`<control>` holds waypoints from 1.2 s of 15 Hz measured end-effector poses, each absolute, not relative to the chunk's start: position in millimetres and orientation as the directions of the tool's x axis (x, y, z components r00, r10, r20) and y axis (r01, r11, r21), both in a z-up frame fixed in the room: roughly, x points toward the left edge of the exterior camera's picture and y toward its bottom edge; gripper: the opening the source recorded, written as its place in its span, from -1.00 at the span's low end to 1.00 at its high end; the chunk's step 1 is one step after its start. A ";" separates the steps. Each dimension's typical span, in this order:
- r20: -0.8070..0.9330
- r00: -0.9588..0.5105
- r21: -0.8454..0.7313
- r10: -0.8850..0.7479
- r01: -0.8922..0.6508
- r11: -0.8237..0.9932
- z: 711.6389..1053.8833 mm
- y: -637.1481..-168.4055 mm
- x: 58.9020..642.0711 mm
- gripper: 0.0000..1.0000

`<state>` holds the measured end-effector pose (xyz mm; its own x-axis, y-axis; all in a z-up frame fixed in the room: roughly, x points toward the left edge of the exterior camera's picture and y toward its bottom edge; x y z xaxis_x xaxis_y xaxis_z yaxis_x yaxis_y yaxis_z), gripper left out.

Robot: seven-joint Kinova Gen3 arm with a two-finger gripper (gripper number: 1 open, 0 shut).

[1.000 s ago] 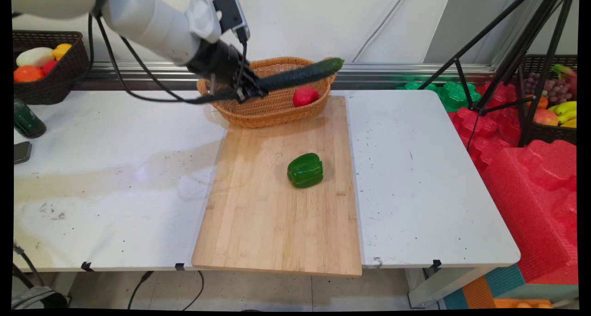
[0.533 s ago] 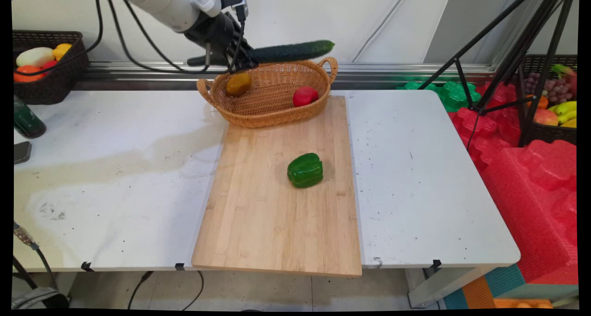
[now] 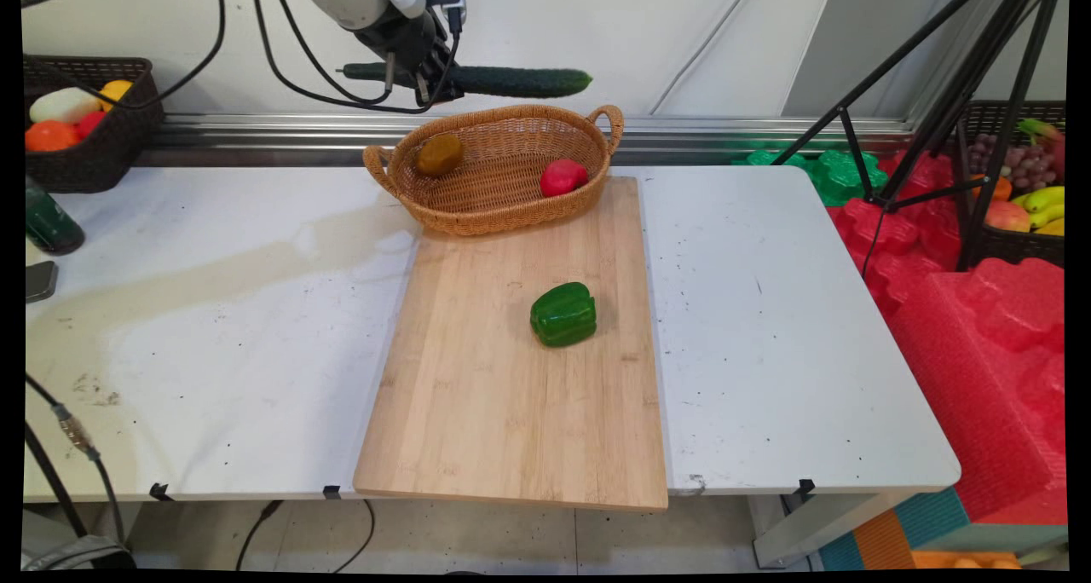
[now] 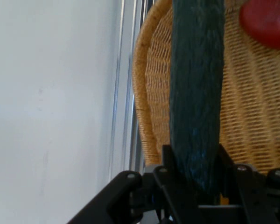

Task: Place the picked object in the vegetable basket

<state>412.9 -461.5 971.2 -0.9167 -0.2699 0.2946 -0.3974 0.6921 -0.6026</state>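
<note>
My gripper (image 3: 430, 78) is shut on a long dark green cucumber (image 3: 503, 81), held level high above the wicker basket (image 3: 499, 212). In the hand view the cucumber (image 4: 196, 93) runs up from between the fingers (image 4: 170, 161), with the basket's woven wall (image 4: 154, 93) behind it. Inside the basket lie a brownish-yellow fruit (image 3: 440, 154) at the left and a red fruit (image 3: 562, 177) at the right; the red fruit (image 4: 266, 23) also shows in the hand view. A green bell pepper (image 3: 563, 314) sits on the wooden cutting board (image 3: 477, 412), well below the gripper.
A dark basket of fruit (image 3: 81, 131) and a green bottle (image 3: 51, 221) stand at the far left, with a phone (image 3: 38, 280) beside them. A black tripod (image 3: 946, 97), red foam (image 3: 980, 344) and another fruit basket (image 3: 1018, 199) lie off the table's right.
The gripper has moved the cucumber toward the wall; the cucumber has levelled out. The brownish-yellow fruit, once behind the arm, now shows.
</note>
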 end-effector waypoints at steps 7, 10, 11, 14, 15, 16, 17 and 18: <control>0.191 -0.947 -0.595 -0.259 -0.322 0.736 941.4 -499.5 422.0 -1.00; 0.158 -0.955 -0.586 -0.252 -0.296 0.754 925.1 -515.3 418.8 -1.00; 0.155 -0.955 -0.583 -0.251 -0.294 0.757 921.5 -518.5 417.6 -1.00; 0.144 -0.959 -0.569 -0.242 -0.280 0.773 909.0 -528.8 411.1 -1.00; 0.141 -0.961 -0.565 -0.238 -0.276 0.778 906.0 -530.8 409.4 -1.00; 0.138 -0.962 -0.561 -0.235 -0.271 0.782 903.1 -532.5 408.1 -1.00; 0.136 -0.964 -0.558 -0.230 -0.266 0.786 900.2 -534.3 406.4 1.00; 0.135 -0.964 -0.557 -0.228 -0.264 0.787 898.5 -535.5 405.3 1.00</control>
<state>405.3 -535.5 898.5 -0.9643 -0.2277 0.1349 -0.2639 0.7875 -0.5570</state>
